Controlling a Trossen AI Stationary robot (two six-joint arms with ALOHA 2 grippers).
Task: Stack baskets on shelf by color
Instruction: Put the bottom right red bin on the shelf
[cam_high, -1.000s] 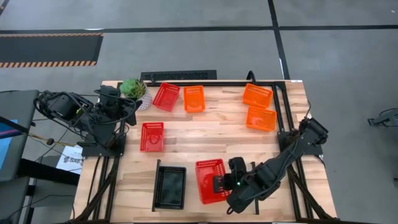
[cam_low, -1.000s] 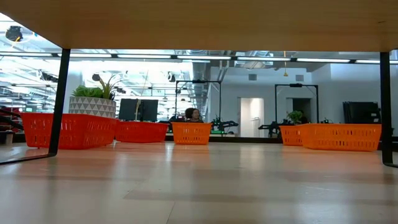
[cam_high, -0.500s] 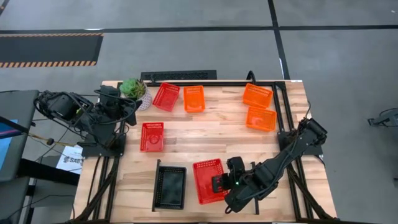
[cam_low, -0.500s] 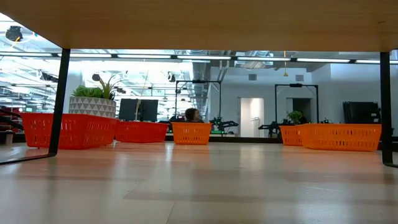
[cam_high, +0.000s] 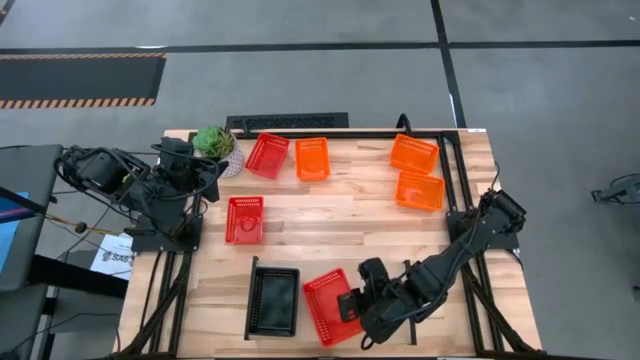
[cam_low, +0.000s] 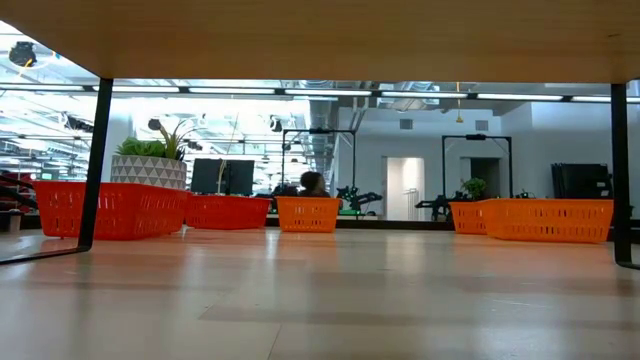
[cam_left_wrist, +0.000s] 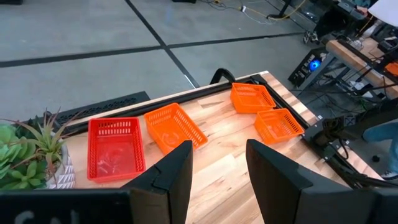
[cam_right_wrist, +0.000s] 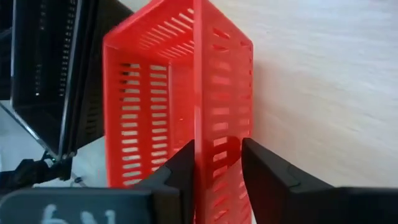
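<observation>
A red basket (cam_high: 330, 306) stands near the table's front edge, right next to a black basket (cam_high: 274, 300). My right gripper (cam_high: 350, 306) is open at the red basket's right side, one finger inside its wall and one outside. Another red basket (cam_high: 245, 220) lies mid-left. At the back are a red basket (cam_high: 268, 155) and an orange one (cam_high: 312, 158), with two more orange ones (cam_high: 418, 172) at the back right. My left gripper (cam_left_wrist: 217, 174) waits open at the far left, holding nothing. The shelf's wooden plank (cam_low: 320, 40) spans the top of the low view. My right gripper straddles the red basket's right wall (cam_right_wrist: 214, 155) near its rim, one finger (cam_right_wrist: 180, 168) inside the basket and one finger (cam_right_wrist: 264, 171) outside. I cannot tell whether either finger touches the wall. The fingers come down at a slant from the table's right side.
A potted green plant (cam_high: 215, 143) stands at the back left next to my left arm. Black tube frames (cam_high: 455, 175) run along the table's sides. A thin black shelf rail (cam_low: 95, 160) stands at the left of the low view. Bare wood lies mid-table.
My right gripper has moved toward the table's near and left edges with the red basket. The basket has turned a little, and now sits close beside the black basket.
</observation>
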